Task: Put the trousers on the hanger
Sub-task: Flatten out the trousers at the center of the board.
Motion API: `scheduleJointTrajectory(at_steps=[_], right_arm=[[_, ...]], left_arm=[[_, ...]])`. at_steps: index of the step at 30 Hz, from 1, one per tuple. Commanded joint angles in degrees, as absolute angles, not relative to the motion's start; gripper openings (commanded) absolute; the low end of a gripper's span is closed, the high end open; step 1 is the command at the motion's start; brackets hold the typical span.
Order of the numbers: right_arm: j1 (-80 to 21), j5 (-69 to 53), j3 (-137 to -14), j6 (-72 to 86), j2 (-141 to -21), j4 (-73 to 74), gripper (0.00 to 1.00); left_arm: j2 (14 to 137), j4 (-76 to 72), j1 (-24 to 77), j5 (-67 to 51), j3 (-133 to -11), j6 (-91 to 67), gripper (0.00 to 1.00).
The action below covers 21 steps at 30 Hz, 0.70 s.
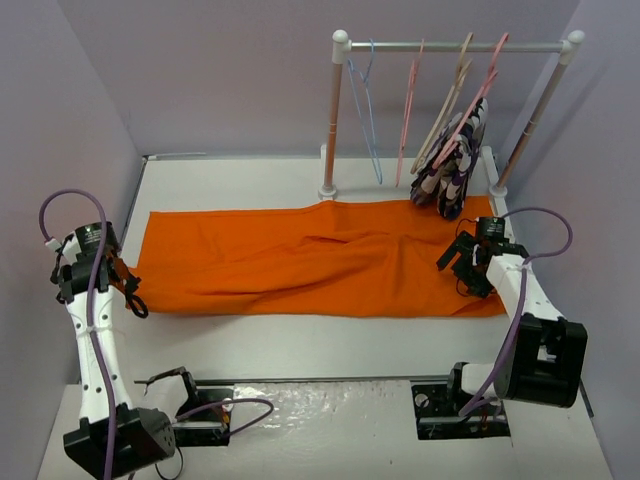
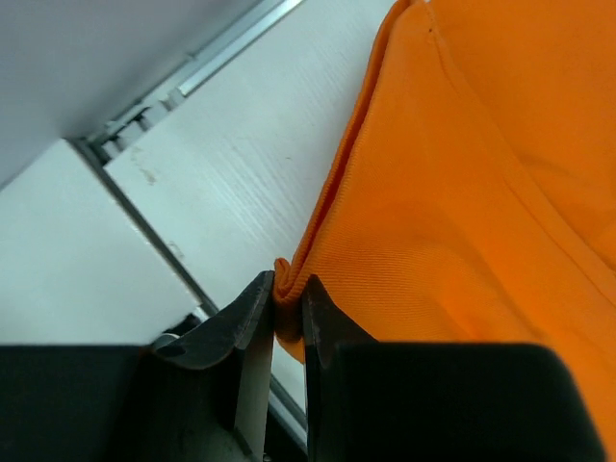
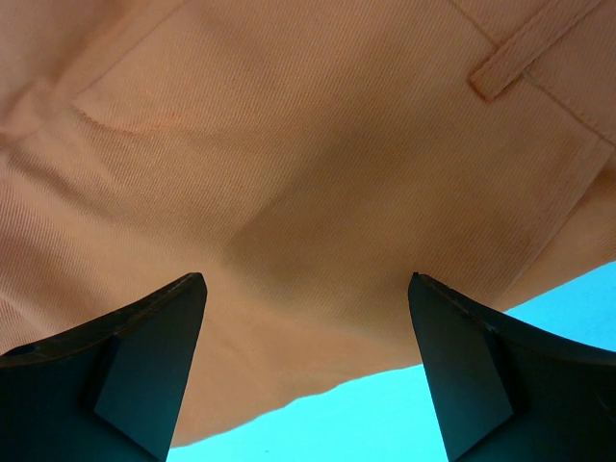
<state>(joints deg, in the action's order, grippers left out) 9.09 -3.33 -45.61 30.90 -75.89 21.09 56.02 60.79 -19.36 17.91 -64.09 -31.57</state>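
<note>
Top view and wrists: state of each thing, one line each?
trousers, spread flat on the table, on no hanger
hanger, hanging on the rail, empty
left gripper, shut on the trousers' edge
right gripper, open over the trousers' belt-loop end, holding nothing
patterned garment, hanging at the rail's right end
pink hanger, hanging, empty

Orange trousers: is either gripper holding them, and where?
The left gripper pinches the bright orange cloth trousers by a folded edge at their left end; the right gripper is open, holding nothing.
</note>
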Motion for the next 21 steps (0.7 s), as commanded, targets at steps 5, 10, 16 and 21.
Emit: scheduleJointTrajectory(at_steps=[5,10,16,21], right_arm=[[7.1,-1.1,-48.4,31.3,-77.0,21.7,0.83],[-4.1,2.7,-51.2,30.5,-74.7,21.5,0.74],[-12.2,4.2,-46.7,34.3,-74.7,20.7,0.70],[-10.3,3.5,-39.4,36.6,-77.0,19.9,0.72]], left_arm=[[57.4,57.1,-16.7,30.4,-68.8,-25.0,0.00],[57.5,54.3,-16.7,25.4,-66.2,-25.2,0.00],[58.8,53.8,-17.0,25.0,-62.8,-26.6,0.00],[59.2,52.8,-18.2,23.9,-60.1,-28.3,0.00]])
